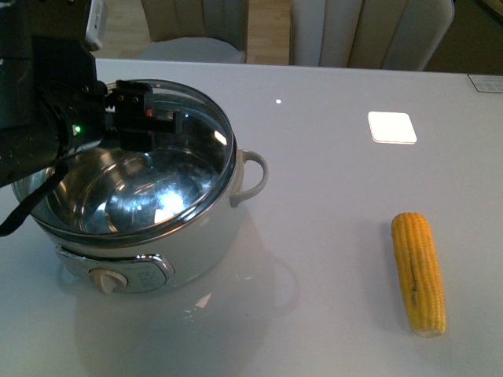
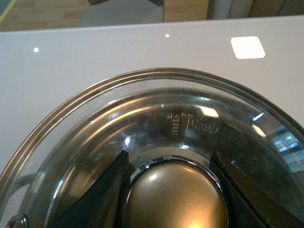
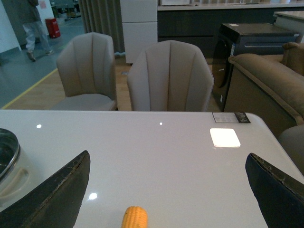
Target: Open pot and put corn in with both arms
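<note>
The white pot (image 1: 206, 245) stands at the table's left, its control knob (image 1: 108, 280) facing front and a cream handle (image 1: 251, 177) on its right side. A glass pot lid (image 1: 196, 129) with a steel rim covers its mouth, slightly tilted. My left gripper (image 1: 146, 110) is shut on the lid's bronze knob (image 2: 175, 199), a dark finger (image 2: 102, 194) on each side. The corn (image 1: 419, 271) lies lengthwise at the front right, alone. In the right wrist view the open right gripper (image 3: 167, 159) hovers above the table, and the corn's tip (image 3: 135, 217) shows below it between the spread fingers (image 3: 57, 194).
A bright white square (image 1: 391, 127) shows on the grey table (image 1: 330, 196) behind the corn. Padded chairs (image 3: 170, 78) stand past the far edge. A small label (image 1: 486, 82) sits at the back right corner. The pot's edge (image 3: 6, 159) shows in the right wrist view.
</note>
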### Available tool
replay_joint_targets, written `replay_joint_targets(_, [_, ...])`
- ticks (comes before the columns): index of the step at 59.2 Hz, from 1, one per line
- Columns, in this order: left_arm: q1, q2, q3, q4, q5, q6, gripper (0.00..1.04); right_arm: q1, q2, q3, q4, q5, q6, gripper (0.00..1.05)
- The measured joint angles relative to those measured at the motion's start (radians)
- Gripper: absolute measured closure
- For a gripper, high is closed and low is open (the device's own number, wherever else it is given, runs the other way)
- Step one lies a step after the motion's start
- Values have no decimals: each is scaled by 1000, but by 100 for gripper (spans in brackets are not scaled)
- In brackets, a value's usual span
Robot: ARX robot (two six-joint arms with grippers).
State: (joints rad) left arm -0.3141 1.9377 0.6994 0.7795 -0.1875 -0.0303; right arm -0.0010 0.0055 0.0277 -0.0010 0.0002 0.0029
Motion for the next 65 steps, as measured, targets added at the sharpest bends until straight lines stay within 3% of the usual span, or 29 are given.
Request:
replay_joint_targets(17, [26,-185,2,-70,2,16,60,0,0,0,0,0,0,9])
replay_joint_targets(27, [115,-271,-1,-80,40,31,60,0,0,0,0,0,0,9])
replay_joint_targets(41, [381,-332,-56,-29,114,80,60,0,0,0,0,0,0,9])
replay_joint_targets(55, [763,-137,-157,243,260,163,60,0,0,0,0,0,0,9])
replay_joint_targets(65, [870,78,-167,396,323,194,60,0,0,0,0,0,0,9])
